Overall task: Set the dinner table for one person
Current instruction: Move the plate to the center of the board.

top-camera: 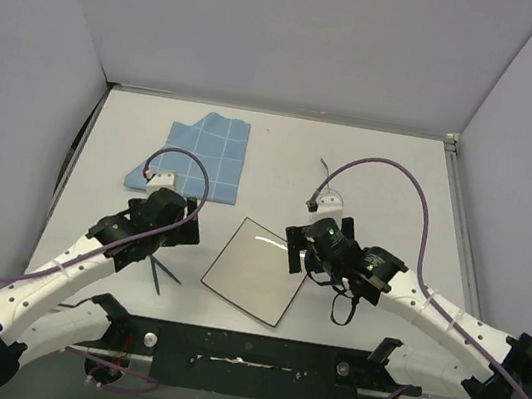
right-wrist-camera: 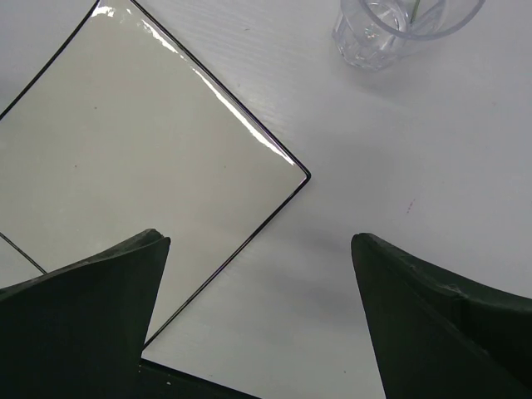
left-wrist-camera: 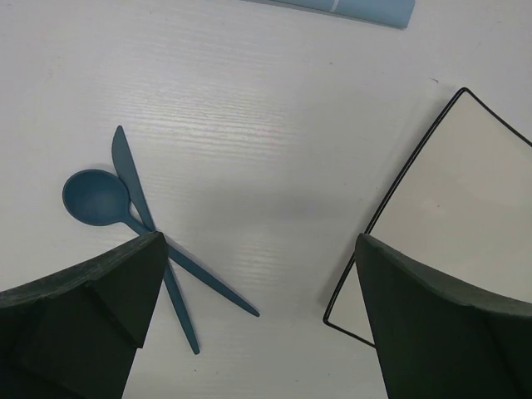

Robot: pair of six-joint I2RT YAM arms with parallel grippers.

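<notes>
Five pieces lie on the white worktop (top-camera: 391, 179), which spreads under both arms with its black rail along the near edge, yet nothing looks arranged into a place setting. The square plate (top-camera: 257, 269) sits skewed between the arms. The blue spoon (left-wrist-camera: 96, 198) and knife (left-wrist-camera: 133, 179) lie crossed to its left, and the clear glass (right-wrist-camera: 391, 25) stands just off one plate corner. The blue cloth mat (top-camera: 197, 153) lies at the far left. Left claw (left-wrist-camera: 259, 241) and right claw (right-wrist-camera: 259, 241) both gape wide, holding nothing. All the arranging seems left to do.
</notes>
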